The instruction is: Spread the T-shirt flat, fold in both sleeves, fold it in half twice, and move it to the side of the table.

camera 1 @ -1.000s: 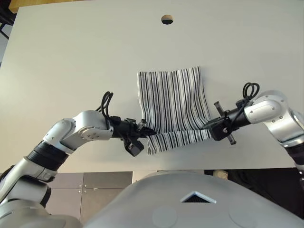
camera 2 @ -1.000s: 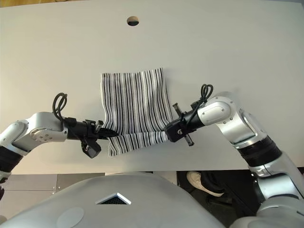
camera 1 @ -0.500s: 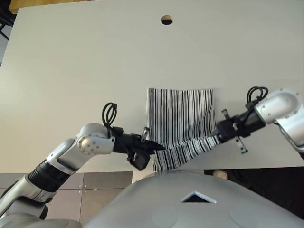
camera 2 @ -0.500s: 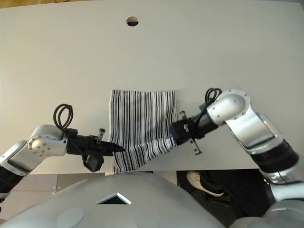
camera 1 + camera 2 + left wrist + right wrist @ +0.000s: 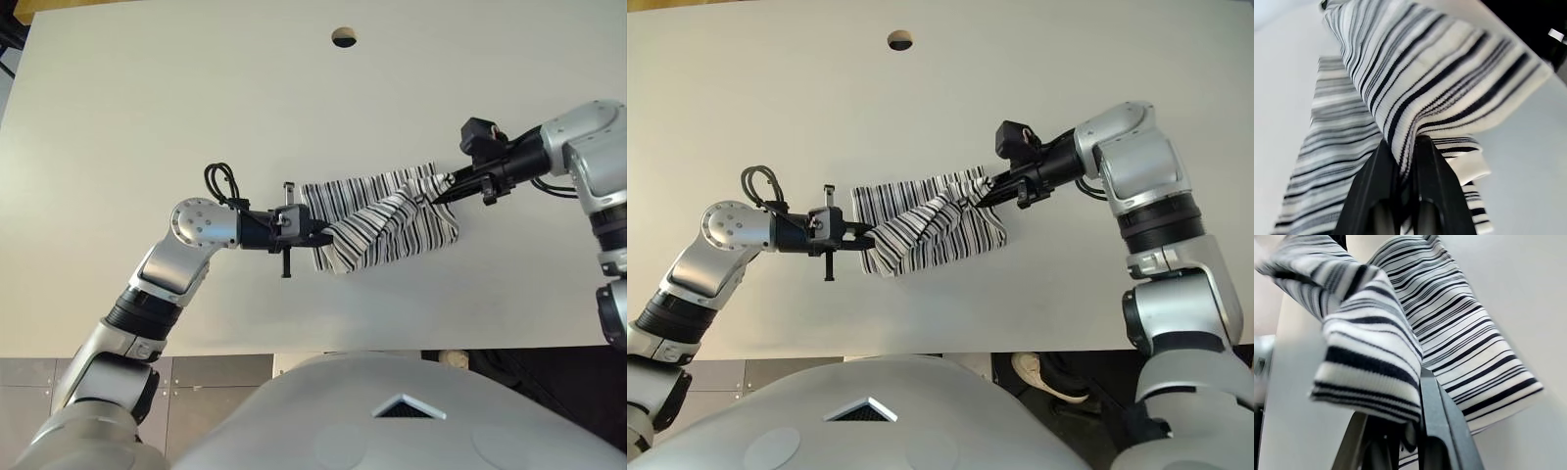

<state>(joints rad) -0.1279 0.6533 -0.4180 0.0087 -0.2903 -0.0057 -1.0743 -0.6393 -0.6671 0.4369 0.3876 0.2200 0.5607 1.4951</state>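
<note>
The black-and-white striped T-shirt (image 5: 387,223) lies folded on the white table (image 5: 147,127), its near edge lifted and carried over toward the far edge. My left gripper (image 5: 325,237) is shut on the shirt's left corner, just above the table. My right gripper (image 5: 439,191) is shut on the right corner, at the shirt's far right. In the left wrist view the black fingers (image 5: 1427,186) pinch striped cloth (image 5: 1440,83). In the right wrist view the fingers (image 5: 1437,426) clamp a fold of the T-shirt (image 5: 1371,352).
A round cable hole (image 5: 344,39) sits near the table's far edge. The table's front edge (image 5: 294,352) runs just below the arms. Bare tabletop lies to the left, right and behind the shirt.
Both grippers have lifted the shirt's near edge from the table's front and carried it away from me, over the rest of the shirt. The shirt now looks half as deep.
</note>
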